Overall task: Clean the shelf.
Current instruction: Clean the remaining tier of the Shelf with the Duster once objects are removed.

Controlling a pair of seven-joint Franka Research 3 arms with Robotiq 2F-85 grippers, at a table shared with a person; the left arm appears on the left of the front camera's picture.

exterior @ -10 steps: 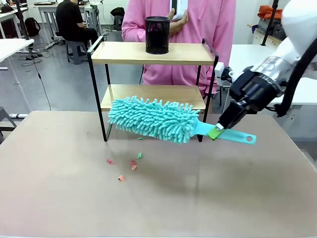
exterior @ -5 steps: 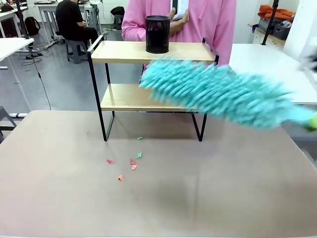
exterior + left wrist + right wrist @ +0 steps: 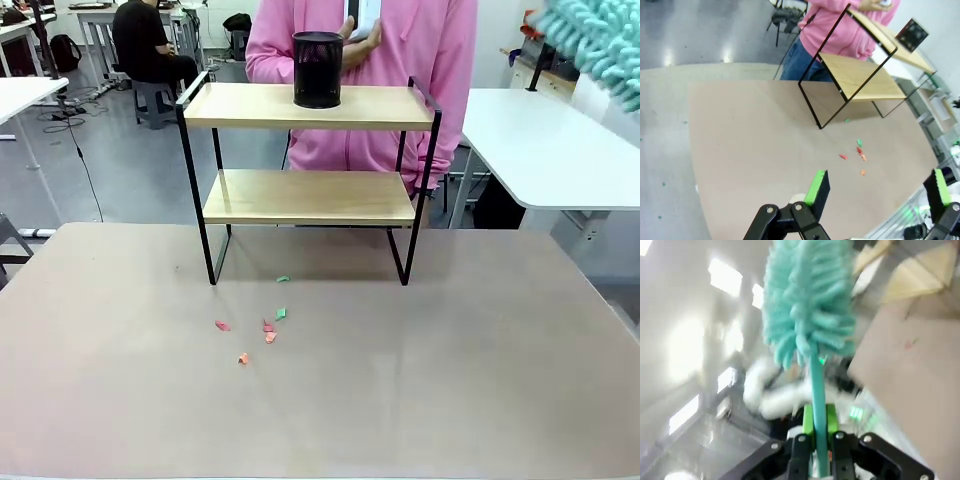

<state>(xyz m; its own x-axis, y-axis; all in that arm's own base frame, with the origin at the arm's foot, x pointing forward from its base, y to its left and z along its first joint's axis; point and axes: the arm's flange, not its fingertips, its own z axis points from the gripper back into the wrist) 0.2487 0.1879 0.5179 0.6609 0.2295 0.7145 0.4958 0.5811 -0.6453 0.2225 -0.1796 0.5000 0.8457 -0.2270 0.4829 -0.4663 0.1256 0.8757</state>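
Note:
The two-tier shelf [image 3: 310, 195] stands at the far middle of the beige table, with a black mesh cup [image 3: 317, 69] on its top board. Its lower board is bare. The shelf [image 3: 860, 75] appears tilted in the left wrist view, well ahead of my open left gripper [image 3: 877, 182], which holds nothing. My right gripper [image 3: 819, 425] is shut on the thin handle of a teal fluffy duster [image 3: 807, 300]. The duster's head [image 3: 595, 35] shows blurred at the front view's top right corner, high above the table.
Small pink, orange and green scraps [image 3: 262, 325] lie on the table in front of the shelf. A person in a pink top [image 3: 400, 60] stands right behind it. A white table [image 3: 540, 140] is at the right.
The duster has swung away from the shelf's lower board, up and to the right, out to the picture's top right corner. The scraps and shelf have not moved.

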